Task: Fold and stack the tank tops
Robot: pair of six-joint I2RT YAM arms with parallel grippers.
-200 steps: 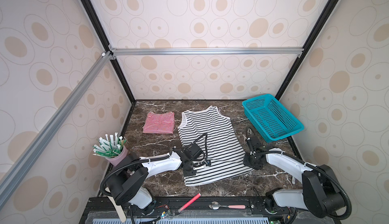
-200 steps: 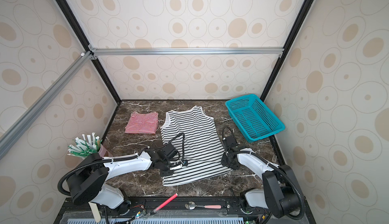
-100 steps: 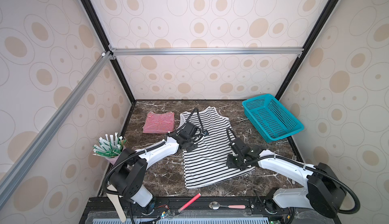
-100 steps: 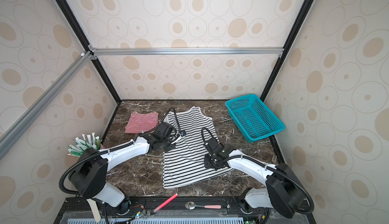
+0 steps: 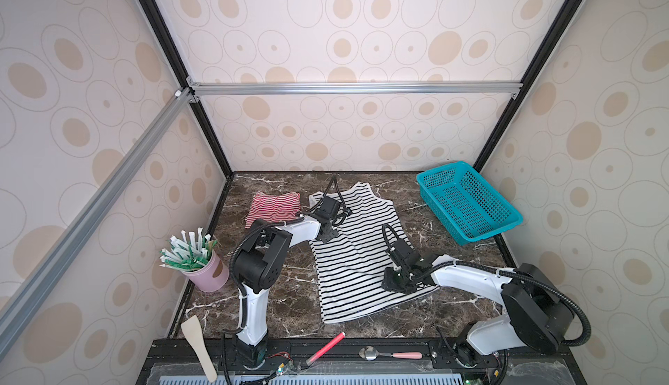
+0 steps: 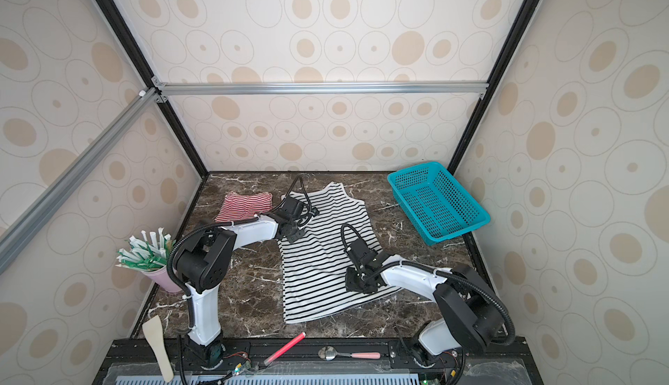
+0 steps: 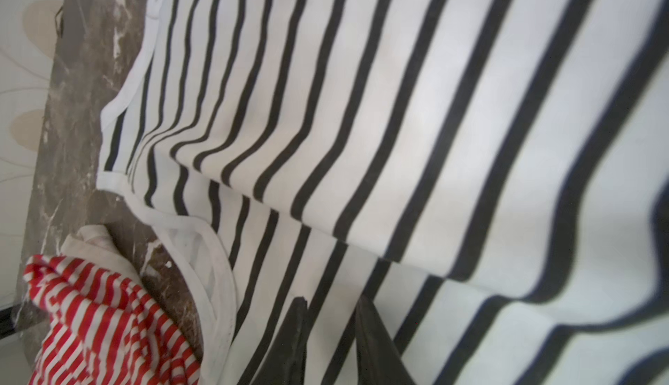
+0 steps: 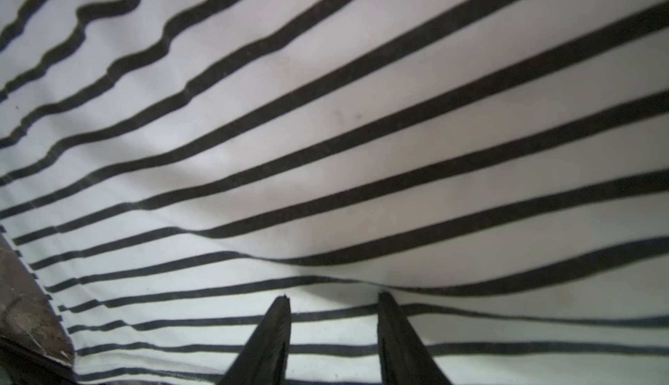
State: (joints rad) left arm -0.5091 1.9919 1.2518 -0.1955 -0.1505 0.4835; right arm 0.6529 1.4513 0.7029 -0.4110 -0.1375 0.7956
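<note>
On bench point(image 5: 282, 292), black-and-white striped cloth tank top point(image 5: 354, 267) spread out, not folded yet; left jaws, right jaws part-open, empty; folding next.

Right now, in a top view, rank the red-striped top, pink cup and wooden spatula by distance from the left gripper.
From the left gripper:
1. red-striped top, back left.
2. pink cup, left edge.
3. wooden spatula, front-left corner.

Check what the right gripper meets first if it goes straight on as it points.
Likely the black-striped top: its cloth fills the right wrist view straight ahead of the right gripper. Gap unclear.
</note>
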